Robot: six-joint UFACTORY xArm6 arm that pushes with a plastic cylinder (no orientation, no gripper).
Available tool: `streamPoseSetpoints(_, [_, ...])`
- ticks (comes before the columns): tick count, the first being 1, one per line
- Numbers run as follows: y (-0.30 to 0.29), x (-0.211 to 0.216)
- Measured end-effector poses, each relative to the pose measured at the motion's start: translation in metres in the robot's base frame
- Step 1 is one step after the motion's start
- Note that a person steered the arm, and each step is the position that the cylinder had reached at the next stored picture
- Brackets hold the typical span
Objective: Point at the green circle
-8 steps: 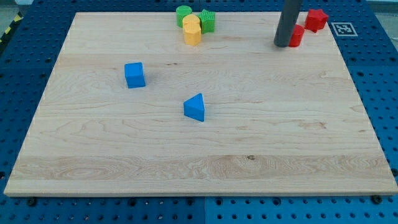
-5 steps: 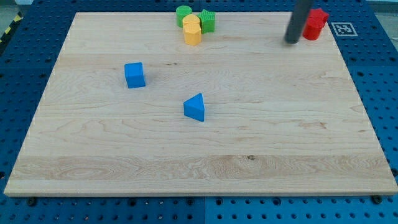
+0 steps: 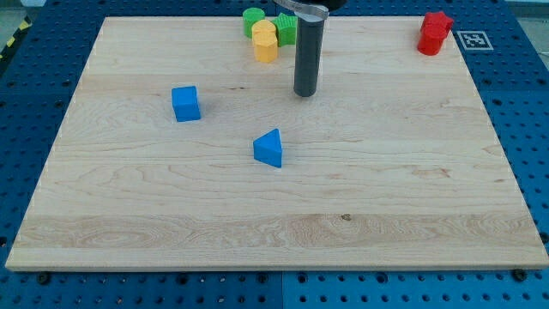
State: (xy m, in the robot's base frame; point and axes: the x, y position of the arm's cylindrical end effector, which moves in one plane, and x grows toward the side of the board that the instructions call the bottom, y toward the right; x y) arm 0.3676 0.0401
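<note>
The green circle (image 3: 252, 19) sits at the view's top edge of the wooden board (image 3: 129, 215), touching a yellow block (image 3: 265, 41) just below it. A second green block (image 3: 286, 29) lies right of them, partly behind my rod. My tip (image 3: 304, 93) rests on the board below and to the right of this cluster, apart from all blocks.
A blue cube (image 3: 185, 103) lies at the view's left. A blue triangular block (image 3: 269, 148) lies near the middle, below my tip. Two red blocks (image 3: 434, 33) sit together at the top right corner, next to a printed marker (image 3: 474, 39).
My rod has moved from beside the red blocks at the top right leftward and down to the middle top, near the green and yellow cluster. The two red blocks now sit together.
</note>
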Motion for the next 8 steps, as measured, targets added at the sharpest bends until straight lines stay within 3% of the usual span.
streamPoseSetpoints(3, [-0.122,-0.071])
streamPoseSetpoints(4, [-0.123,-0.104])
streamPoseSetpoints(8, [-0.134,-0.156])
